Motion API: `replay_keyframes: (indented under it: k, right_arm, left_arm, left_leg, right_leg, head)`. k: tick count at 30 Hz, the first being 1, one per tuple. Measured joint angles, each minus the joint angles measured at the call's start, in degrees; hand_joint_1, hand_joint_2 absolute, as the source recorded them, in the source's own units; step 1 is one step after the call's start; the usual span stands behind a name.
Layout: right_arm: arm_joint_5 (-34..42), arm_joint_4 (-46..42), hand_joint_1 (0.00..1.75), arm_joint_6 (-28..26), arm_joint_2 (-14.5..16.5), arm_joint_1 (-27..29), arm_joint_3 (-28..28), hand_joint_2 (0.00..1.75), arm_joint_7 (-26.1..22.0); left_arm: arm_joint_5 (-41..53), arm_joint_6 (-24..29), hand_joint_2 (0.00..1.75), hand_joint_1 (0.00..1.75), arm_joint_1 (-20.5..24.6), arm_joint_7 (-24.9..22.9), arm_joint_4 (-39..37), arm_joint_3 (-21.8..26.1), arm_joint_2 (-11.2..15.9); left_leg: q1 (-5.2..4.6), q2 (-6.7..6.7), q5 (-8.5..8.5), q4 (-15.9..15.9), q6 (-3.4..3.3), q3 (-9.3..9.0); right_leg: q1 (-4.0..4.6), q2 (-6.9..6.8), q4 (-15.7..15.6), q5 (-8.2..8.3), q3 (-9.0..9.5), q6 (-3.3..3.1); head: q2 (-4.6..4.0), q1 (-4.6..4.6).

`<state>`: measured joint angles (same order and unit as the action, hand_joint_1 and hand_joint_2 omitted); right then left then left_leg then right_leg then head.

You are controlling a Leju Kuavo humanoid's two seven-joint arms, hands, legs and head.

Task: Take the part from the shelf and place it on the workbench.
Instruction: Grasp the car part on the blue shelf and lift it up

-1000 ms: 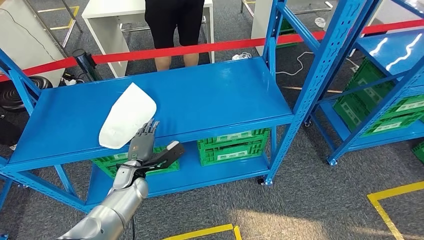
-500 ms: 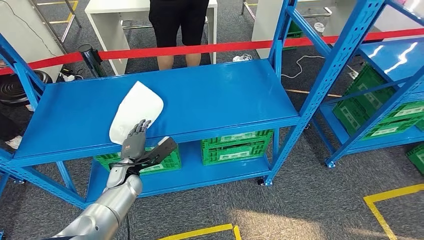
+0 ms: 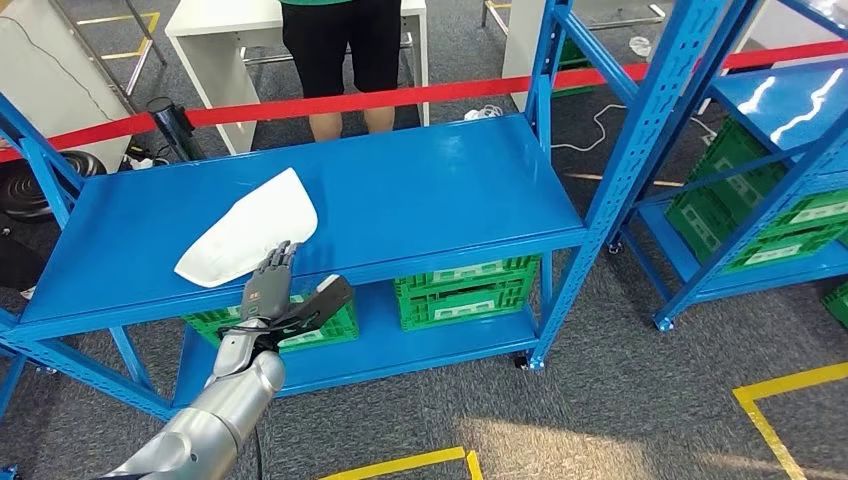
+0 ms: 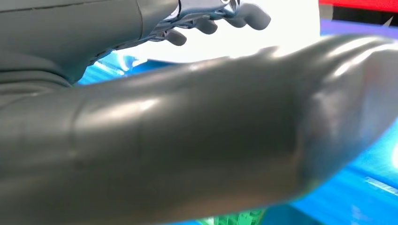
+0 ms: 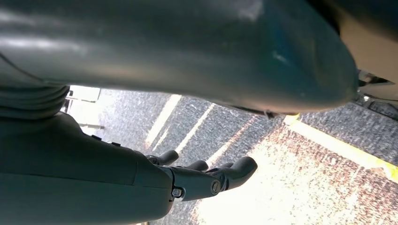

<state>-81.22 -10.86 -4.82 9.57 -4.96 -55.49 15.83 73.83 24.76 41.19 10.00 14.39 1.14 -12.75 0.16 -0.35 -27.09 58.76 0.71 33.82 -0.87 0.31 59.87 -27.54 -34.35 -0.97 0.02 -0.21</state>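
While my left hand [image 3: 272, 285] hovers at the front edge of the blue shelf [image 3: 420, 200], the white part [image 3: 248, 240] lies flat on the shelf's upper deck, left of centre, close to the front lip. Part's long axis runs diagonal: broad squared end toward the back-right, narrow rounded end toward the front-left. Shape approx a tapered shell, smooth, matte white, slightly domed; material can't be told.

Left hand: fingers [image 3: 280, 256] extended and apart, tips right at the near edge of the part; contact can't be confirmed from the head view. Thumb sticks out to the side below the shelf lip. Nothing held. Left wrist view shows the fingertips [image 4: 253, 16] over the white surface, thumb blocking most else.

Right hand [image 5: 202, 180]: hangs over grey carpet w/ yellow floor tape [image 5: 342, 150]; fingers loosely curled, apart from the thumb, nothing in them.

Surroundings: shelf is painted steel, glossy, perforated uprights. Green plastic crates [image 3: 465, 290] on the lower deck. Red barrier tape [image 3: 400, 95] runs behind the shelf; a person [image 3: 340, 60] in dark shorts stands beyond it by a white table [image 3: 215, 30]. Second blue rack [image 3: 790, 110] w/ green crates at right. No obstacle between hand and part.
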Motion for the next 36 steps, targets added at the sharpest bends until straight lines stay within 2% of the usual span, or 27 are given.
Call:
replay_keyframes:
  k: [1, 2, 8, 10, 12, 20, 31, 36]
  right_arm:
    - [0.14, 0.0, 0.0, -0.03, 0.03, 0.0, 0.0, 0.0, 0.02]
    - [0.26, 0.0, 0.0, -0.08, 0.08, 0.0, 0.0, 0.0, 0.03]
    - [0.67, 0.0, 0.0, -0.55, 0.12, 0.02, 0.0, 0.0, 0.34]
    - [0.75, 0.0, 0.0, -0.66, 0.12, 0.02, 0.0, 0.0, 0.34]
    - [0.78, 0.0, 0.0, -0.73, 0.12, 0.02, 0.0, 0.0, 0.34]
    - [0.69, 0.0, 0.0, -0.89, 0.12, 0.04, 0.0, 0.0, 0.34]
    - [0.32, 0.0, 0.0, -0.84, 0.12, 0.06, 0.0, 0.0, 0.34]
    - [0.45, 0.0, 0.0, -1.1, 0.13, 0.09, 0.0, 0.0, 0.34]
  left_arm:
    - [0.31, 0.26, 0.0, 0.0, 0.06, -0.17, -0.01, -0.01, 0.01]
    - [0.61, 0.56, 0.0, 0.0, 0.09, -0.37, -0.01, -0.01, 0.01]
    - [0.43, 1.65, 0.0, 0.0, 0.04, 0.06, -0.01, -0.07, -0.31]
    - [0.08, 1.93, 0.87, 0.0, 0.04, 0.14, -0.01, -0.07, -0.45]
    - [0.53, 2.71, 1.75, 0.0, 0.04, -0.25, -0.01, -0.09, -0.56]
    - [4.79, 4.03, 1.75, 0.0, 0.17, -5.75, -0.03, -1.36, -0.52]
    - [8.77, 4.68, 1.75, 0.0, 0.26, -8.81, -0.1, -4.23, -0.36]
    - [10.71, 7.97, 1.75, 0.0, 0.22, -11.36, -0.2, -5.51, -0.34]
  left_leg:
    - [-0.07, 0.0, 0.01, -0.21, -0.56, -0.14]
    - [-0.09, -0.02, -0.02, -0.27, -0.74, -0.21]
    - [0.09, -0.02, 0.64, -0.63, 0.74, -0.53]
    - [0.14, -0.02, 0.65, -0.64, 1.17, -0.6]
    - [0.15, -0.02, 0.62, -0.62, 1.32, -0.56]
    - [0.03, -0.02, 0.55, -0.39, 1.28, -0.38]
    - [0.01, -0.02, 0.5, -0.26, 1.2, -0.31]
    - [0.01, -0.03, 0.49, -0.25, 1.19, -0.3]
  right_leg:
    - [0.09, 0.02, 0.0, -0.05, 0.02, 0.04]
    - [0.16, 0.02, 0.01, -0.06, 0.01, 0.0]
    - [0.37, 0.02, 0.08, -0.03, -0.11, -0.26]
    - [0.4, 0.02, 0.1, -0.02, -0.13, -0.27]
    - [0.39, 0.01, 0.11, -0.02, -0.13, -0.27]
    - [0.26, 0.0, 0.01, 0.07, -0.11, -0.1]
    - [0.23, -0.01, -0.01, 0.11, -0.12, -0.02]
    - [0.23, -0.01, -0.01, 0.1, -0.12, -0.01]
  head:
    - [0.0, -0.13]
    - [0.0, -0.17]
    - [0.0, -0.16]
    - [0.0, -0.16]
    - [0.0, -0.16]
    - [0.0, -0.14]
    - [0.0, -0.14]
    - [0.0, -0.15]
